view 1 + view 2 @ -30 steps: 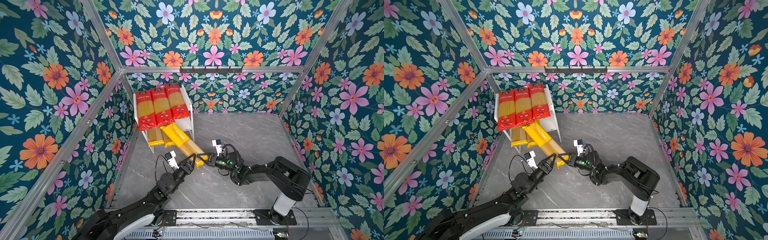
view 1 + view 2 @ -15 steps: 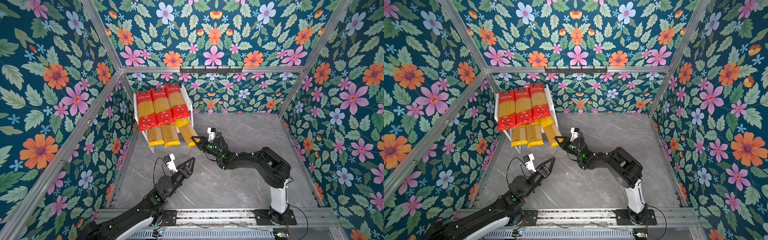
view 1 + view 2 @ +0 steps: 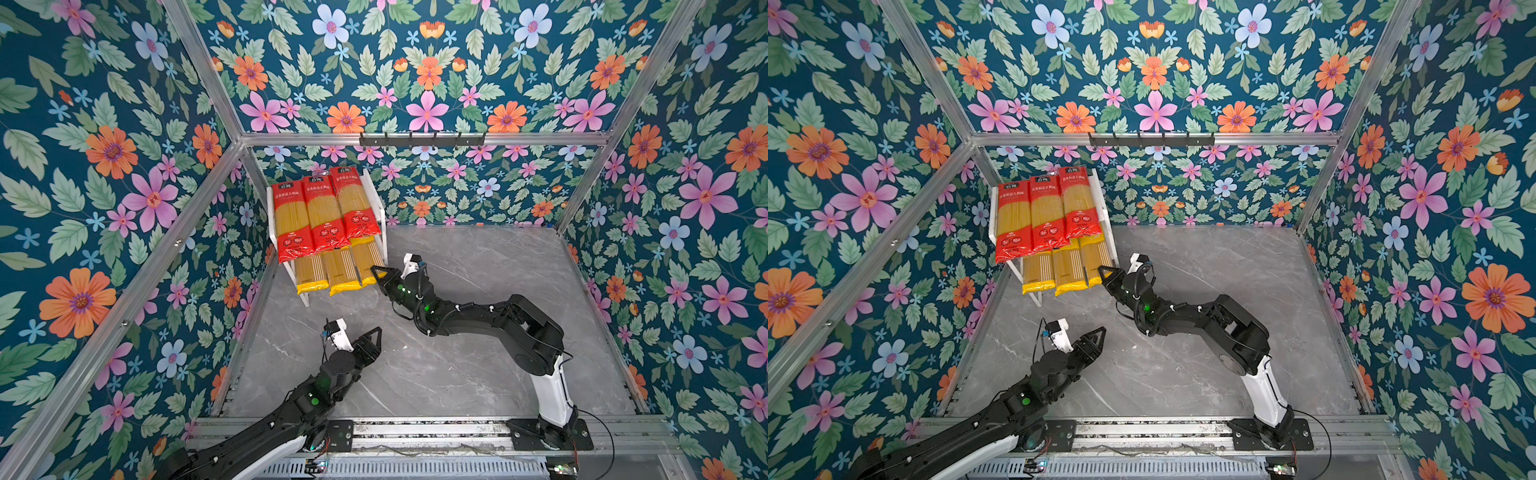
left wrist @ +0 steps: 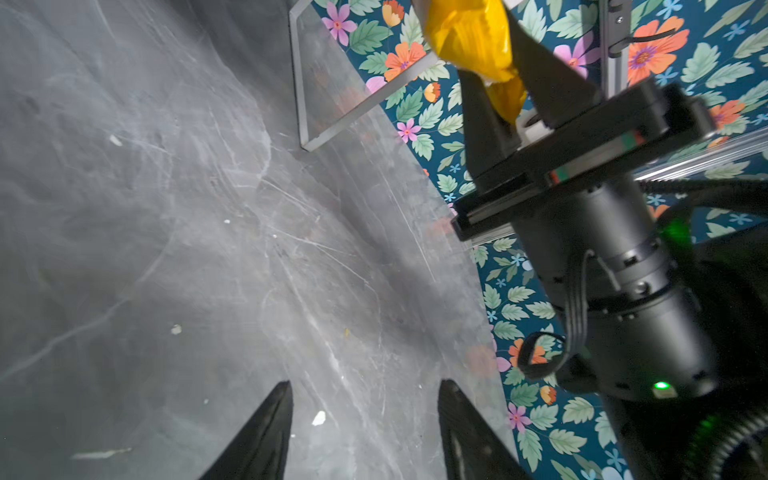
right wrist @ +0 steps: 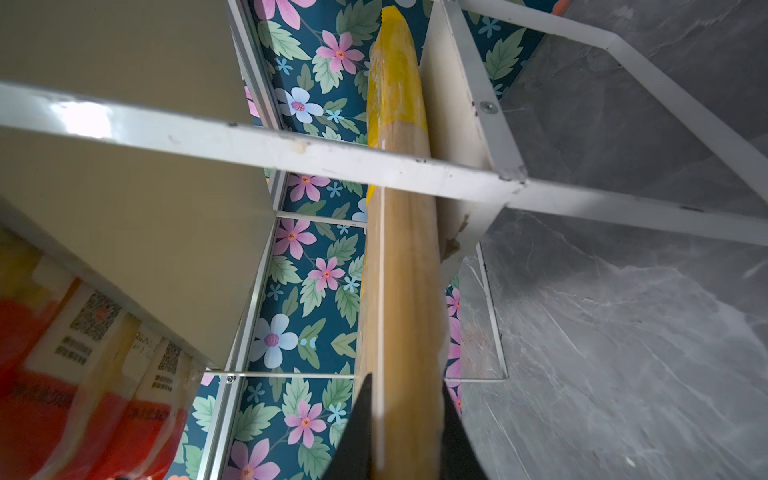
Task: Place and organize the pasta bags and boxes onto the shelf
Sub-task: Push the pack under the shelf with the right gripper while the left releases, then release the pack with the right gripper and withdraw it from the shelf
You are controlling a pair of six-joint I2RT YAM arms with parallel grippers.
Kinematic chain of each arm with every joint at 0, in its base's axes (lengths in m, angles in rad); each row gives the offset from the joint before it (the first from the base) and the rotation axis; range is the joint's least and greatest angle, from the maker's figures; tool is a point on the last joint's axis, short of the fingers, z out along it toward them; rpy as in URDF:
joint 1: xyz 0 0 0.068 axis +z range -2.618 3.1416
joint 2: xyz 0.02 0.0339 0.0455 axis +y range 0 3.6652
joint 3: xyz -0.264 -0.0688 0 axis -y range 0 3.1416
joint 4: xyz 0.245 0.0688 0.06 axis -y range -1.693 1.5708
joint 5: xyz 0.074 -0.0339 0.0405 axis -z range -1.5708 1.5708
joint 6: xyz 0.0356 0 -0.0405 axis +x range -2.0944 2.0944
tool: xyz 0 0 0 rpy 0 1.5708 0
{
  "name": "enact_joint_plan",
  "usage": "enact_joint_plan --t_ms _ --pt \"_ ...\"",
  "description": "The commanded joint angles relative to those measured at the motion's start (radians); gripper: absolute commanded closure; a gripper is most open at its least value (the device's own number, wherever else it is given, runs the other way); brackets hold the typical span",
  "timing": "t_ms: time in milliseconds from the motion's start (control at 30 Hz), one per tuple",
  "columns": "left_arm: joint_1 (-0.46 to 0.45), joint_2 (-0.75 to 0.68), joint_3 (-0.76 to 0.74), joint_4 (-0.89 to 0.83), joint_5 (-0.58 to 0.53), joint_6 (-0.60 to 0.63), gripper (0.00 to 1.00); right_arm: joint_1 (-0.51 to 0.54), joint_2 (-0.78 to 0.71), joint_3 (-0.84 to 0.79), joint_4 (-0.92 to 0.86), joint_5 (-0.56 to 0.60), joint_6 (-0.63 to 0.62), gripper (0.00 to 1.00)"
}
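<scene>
Outstretched right gripper (image 3: 376, 274) clamps yellow-ended bag (image 3: 365, 257) on shelf (image 3: 380, 212); left gripper (image 4: 365, 382) parted, apparently empty.

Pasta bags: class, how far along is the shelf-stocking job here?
Done: three red-ended bags lie on the top tier of the shelf, two yellow-ended bags on the lower. In hand: the right claw is shut on the third yellow bag, slid in beside them. Left: letting go, perhaps straightening. The left claw hangs open and empty; no bag lies on the floor.

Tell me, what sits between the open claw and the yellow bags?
Nothing: just bare grey table separates the left gripper from the yellow bags, seen in both top views.
</scene>
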Motion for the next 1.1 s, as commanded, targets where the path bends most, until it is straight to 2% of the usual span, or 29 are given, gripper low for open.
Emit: enact_joint_plan --t_ms 0,100,167,267,400,500,633,700,800,867,933,1033,1067 --pt "-0.001 -0.004 -0.004 -0.023 -0.016 -0.008 0.42 -0.001 0.027 0.039 -0.006 0.032 0.020 1.00" --pt "-0.001 -0.003 -0.003 -0.023 -0.013 -0.005 0.41 -0.005 0.049 0.065 -0.014 0.005 0.028 0.99" --pt "-0.001 -0.002 -0.003 -0.022 -0.012 -0.004 0.41 -0.007 0.052 0.066 -0.016 -0.004 0.022 0.94" --pt "-0.001 -0.001 -0.004 -0.019 -0.012 -0.004 0.41 -0.007 0.049 0.067 -0.007 -0.027 -0.003 0.76" --pt "-0.001 -0.001 -0.001 -0.009 -0.007 0.010 0.41 -0.005 0.002 0.021 -0.007 -0.032 -0.043 0.46" --pt "-0.002 -0.004 0.012 -0.016 -0.010 0.034 0.41 -0.003 -0.057 -0.052 -0.037 -0.020 -0.055 0.36" --pt "-0.002 -0.007 0.062 -0.101 -0.023 0.100 0.41 -0.005 -0.178 -0.200 -0.051 -0.008 -0.104 0.34" --pt "-0.005 -0.008 0.108 -0.199 -0.046 0.163 0.41 -0.011 -0.272 -0.266 -0.128 -0.027 -0.207 0.34" --pt "-0.019 -0.010 0.190 -0.386 -0.125 0.259 0.41 -0.036 -0.468 -0.365 -0.318 -0.018 -0.428 0.37" --pt "-0.024 -0.011 0.231 -0.467 -0.194 0.326 0.41 -0.050 -0.613 -0.454 -0.434 0.067 -0.598 0.37" --pt "-0.035 0.001 0.263 -0.509 -0.280 0.416 0.42 -0.093 -0.731 -0.520 -0.529 0.098 -0.745 0.37" --pt "-0.050 0.030 0.305 -0.539 -0.471 0.561 0.40 -0.255 -0.878 -0.535 -0.784 0.033 -0.830 0.36" --pt "-0.050 0.030 0.307 -0.519 -0.537 0.556 0.39 -0.306 -0.934 -0.555 -0.831 0.035 -0.849 0.36"
